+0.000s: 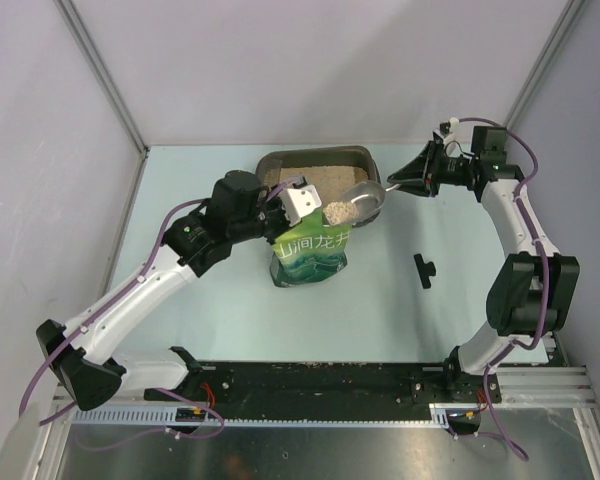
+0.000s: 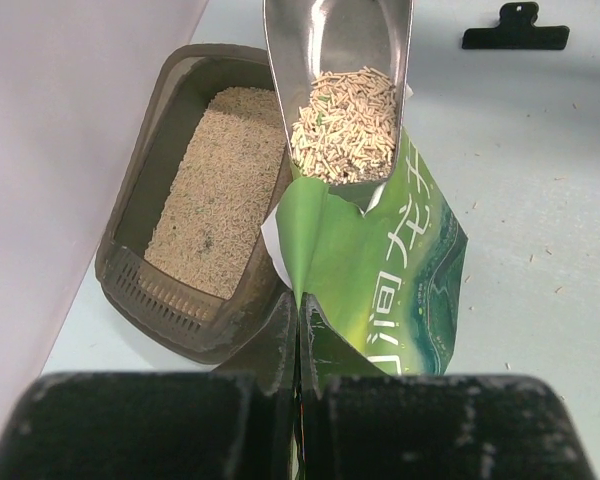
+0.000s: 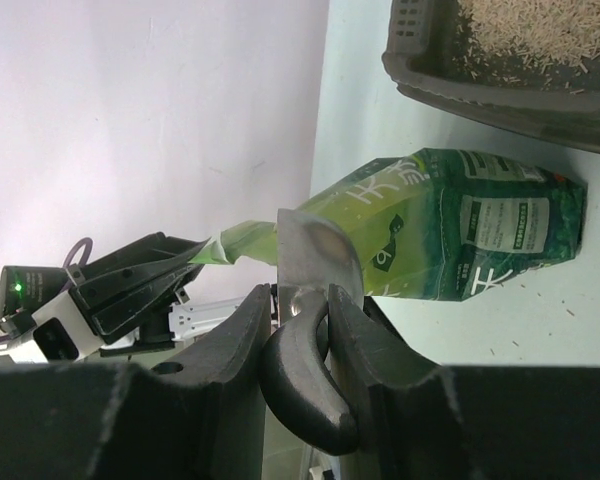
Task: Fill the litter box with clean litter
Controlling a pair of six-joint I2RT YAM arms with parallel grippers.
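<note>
While the right tool clenches the scoop by its handle and the left tool pinches the open lip of the green bag, a load of clean litter sits in the scoop just over the bag. The litter box, at the middle of the far edge of the bench with its long axis along that edge, already holds a shallow layer; more scoops seem needed.
</note>
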